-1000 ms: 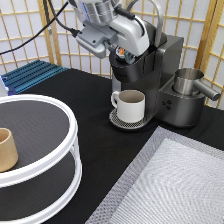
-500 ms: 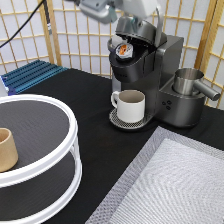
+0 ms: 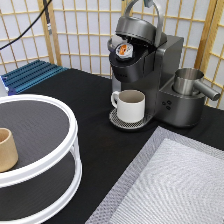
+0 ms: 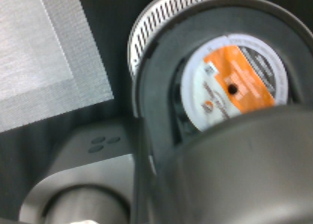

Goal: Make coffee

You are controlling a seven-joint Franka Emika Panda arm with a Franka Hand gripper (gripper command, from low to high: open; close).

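The dark grey coffee machine [image 3: 165,75] stands at the exterior view's top right with its lid [image 3: 137,29] raised. An orange and white coffee pod [image 3: 123,49] sits in the open holder. A white mug [image 3: 130,105] stands on the drip tray [image 3: 120,122] under the spout. A metal cup [image 3: 187,80] sits on the machine's right side. The gripper is out of the exterior view. The wrist view looks from close by at the pod [image 4: 235,82] in its holder, with the drip tray grille [image 4: 157,25] and the lid's edge [image 4: 258,160] around it.
A white two-tier round rack [image 3: 40,150] fills the exterior view's left, with a tan cup [image 3: 7,149] on its upper shelf. A grey woven mat [image 3: 175,185] lies at the bottom right. A blue ribbed tray [image 3: 30,75] lies at the left by the paper screen.
The arm and gripper, which were over the coffee machine's open pod holder, have risen out of the exterior view. The pod stays in the holder and the lid stays up.
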